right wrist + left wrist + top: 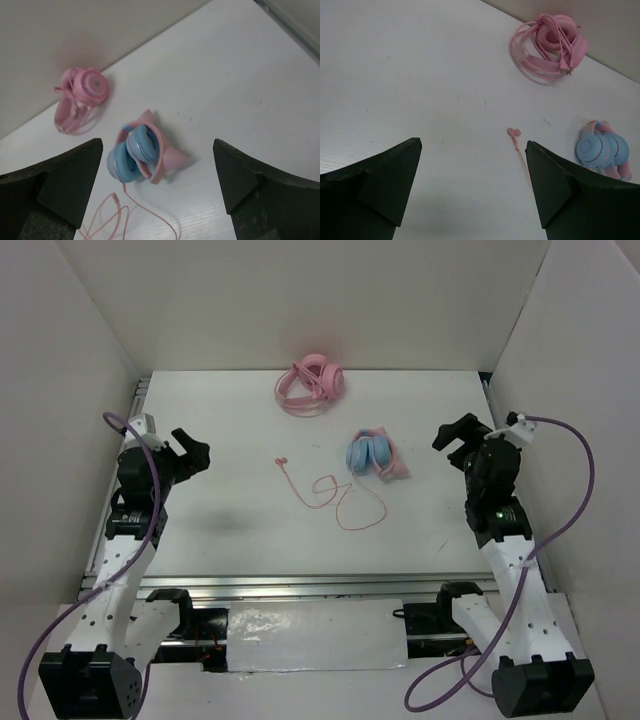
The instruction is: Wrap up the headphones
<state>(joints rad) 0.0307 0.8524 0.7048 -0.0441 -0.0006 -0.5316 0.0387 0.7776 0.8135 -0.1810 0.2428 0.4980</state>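
Headphones sit folded just right of centre in top view, cable sprawled loose toward lower left, so no wrapping done yet. Left gripper & right gripper hang at opposite edges, jaws spread, empty, prob. staged to approach.

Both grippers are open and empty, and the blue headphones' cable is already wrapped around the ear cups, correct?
No. The cable lies loose in loops on the table, trailing from the headphones, as the top external view shows. The left gripper and right gripper are open and empty.
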